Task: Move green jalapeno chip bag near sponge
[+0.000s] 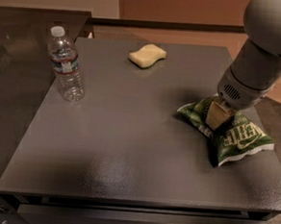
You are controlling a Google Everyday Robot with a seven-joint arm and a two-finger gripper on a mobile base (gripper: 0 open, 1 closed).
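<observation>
The green jalapeno chip bag [235, 137] lies on the right side of the dark table [128, 147], crumpled and pinched at its middle. My gripper [216, 114] comes down from the grey arm at the upper right and is shut on the bag's pinched middle; one tan finger [215, 117] shows against the foil. The pale yellow sponge [147, 55] lies at the far middle of the table, well apart from the bag and to its upper left.
A clear plastic water bottle [66, 65] with a white cap stands upright at the table's left side. A second dark surface [13, 76] adjoins on the left. The table's right edge runs close to the bag.
</observation>
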